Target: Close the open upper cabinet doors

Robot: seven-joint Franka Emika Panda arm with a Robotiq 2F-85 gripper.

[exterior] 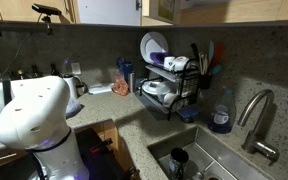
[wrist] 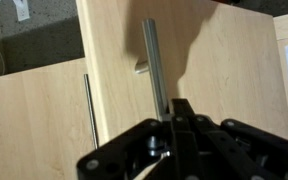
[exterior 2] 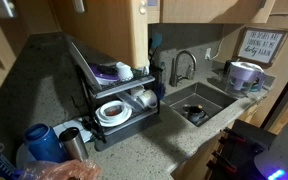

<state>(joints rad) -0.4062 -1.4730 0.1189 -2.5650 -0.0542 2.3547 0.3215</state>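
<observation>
Up at wall height in the wrist view, one of the upper cabinet doors (wrist: 219,70) fills most of the frame, pale honey wood, standing forward of a neighbouring door panel (wrist: 34,125) at lower left; a long metal bar handle (wrist: 154,60) runs down its face; gripper (wrist: 179,108) comes in from the bottom edge, tips right at the handle's lower end, jaws drawn narrow, close together; cannot tell whether they clamp the handle or just sit against it. In an exterior view a door panel (exterior 2: 109,35) hangs swung out, in front of the dish rack (exterior 2: 114,95); shut cabinet fronts (exterior 2: 209,10) run along the top above the sink (exterior 2: 199,105) and faucet (exterior 2: 181,65); framed sign (exterior 2: 262,45) leans at the back wall. In an exterior view cabinet bottoms (exterior: 104,10) show along the top edge; white robot arm (exterior: 29,115) at lower left; dish rack with plates on the speckled worktop (exterior: 104,105), sink just beside it.
</observation>
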